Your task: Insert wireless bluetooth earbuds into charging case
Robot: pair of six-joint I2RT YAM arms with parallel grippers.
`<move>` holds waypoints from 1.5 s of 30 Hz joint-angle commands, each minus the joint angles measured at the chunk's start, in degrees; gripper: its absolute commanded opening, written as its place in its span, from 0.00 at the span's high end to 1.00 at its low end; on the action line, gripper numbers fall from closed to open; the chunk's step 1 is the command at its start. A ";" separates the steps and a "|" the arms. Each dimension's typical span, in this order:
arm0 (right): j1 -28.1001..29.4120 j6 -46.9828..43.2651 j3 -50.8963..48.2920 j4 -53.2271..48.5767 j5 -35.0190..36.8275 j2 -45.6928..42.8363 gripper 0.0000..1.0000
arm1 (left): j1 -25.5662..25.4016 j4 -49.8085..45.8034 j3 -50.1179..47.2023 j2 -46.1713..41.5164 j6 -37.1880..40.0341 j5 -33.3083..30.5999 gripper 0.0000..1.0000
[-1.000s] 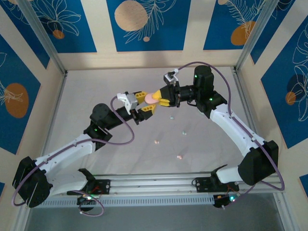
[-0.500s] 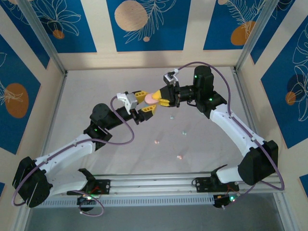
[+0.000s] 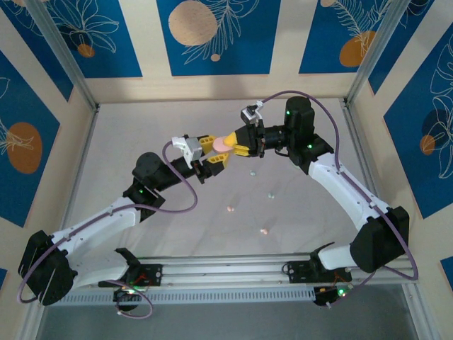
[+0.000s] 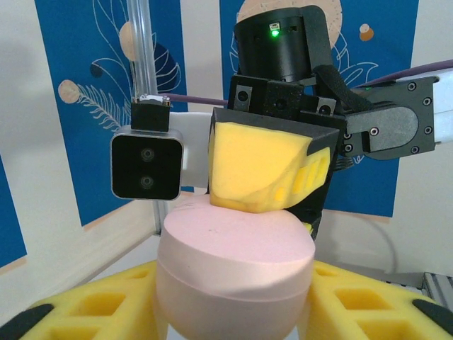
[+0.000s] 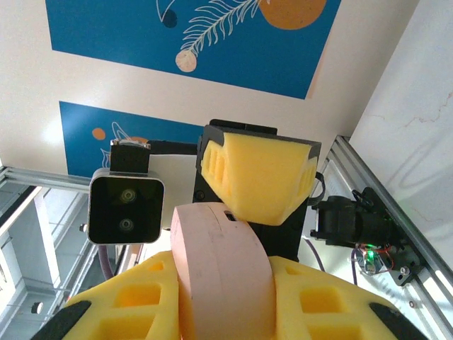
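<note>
A pink pebble-shaped charging case hangs in the air above the table's middle, held by my right gripper alone. My left gripper is part open around it from the left, and its yellow fingers flank the case in the left wrist view. From the right, my right gripper is shut on the same case, with its fingers on either side. The case's lid looks closed. Several tiny earbuds lie on the table below.
The white table is walled by blue and cream panels with metal posts at the corners. An aluminium rail with both arm bases runs along the near edge.
The left gripper's fingers have shifted slightly against the case. The case and the right arm stay where they were, and the earbuds have not moved.
</note>
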 commanded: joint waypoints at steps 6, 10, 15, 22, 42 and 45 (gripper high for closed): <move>0.33 -1.28 -0.95 0.22 -1.10 0.31 0.79 | -0.32 2.24 1.40 -0.10 -0.64 -0.29 0.50; 0.45 -0.89 -0.79 0.88 -1.18 0.45 0.79 | -0.33 2.10 1.46 0.17 -0.78 -0.09 0.48; 0.42 -0.98 -0.74 0.84 -1.24 0.53 0.79 | -0.29 2.13 1.46 0.24 -0.95 -0.09 0.48; 0.50 -1.05 -0.80 1.31 -1.22 0.62 0.79 | -0.27 1.69 1.76 0.27 -1.13 0.48 0.51; 0.51 -1.82 -0.79 1.16 -1.10 0.55 0.76 | -0.36 1.69 1.84 0.46 -1.81 0.62 0.63; 0.52 -2.60 -0.89 0.07 -1.04 0.53 0.75 | -0.27 1.61 2.02 0.44 -1.62 0.53 0.66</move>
